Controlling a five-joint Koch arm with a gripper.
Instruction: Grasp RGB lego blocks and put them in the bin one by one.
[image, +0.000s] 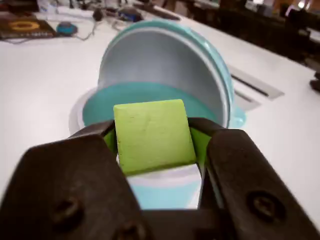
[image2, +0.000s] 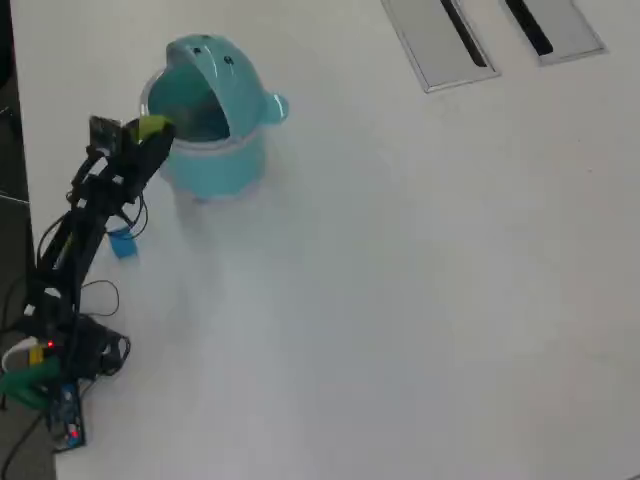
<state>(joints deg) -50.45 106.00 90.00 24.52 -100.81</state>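
Note:
My gripper (image: 154, 140) is shut on the yellow-green lego block (image: 152, 135), held between the two black jaws right at the near rim of the light-teal bin (image: 165, 70). The bin's domed lid is swung back and the opening faces me. In the overhead view the gripper (image2: 155, 130) holds the yellow-green block (image2: 153, 126) at the left rim of the bin (image2: 215, 160). The blue block (image2: 121, 243) lies on the table beside the arm, partly behind it. The red block is not in view.
Two flat grey slotted panels (image2: 440, 40) lie in the white table at the top right of the overhead view; one shows in the wrist view (image: 252, 85). The arm's base and cables (image2: 55, 370) sit at the left edge. Clutter lines the far table edge (image: 30, 27).

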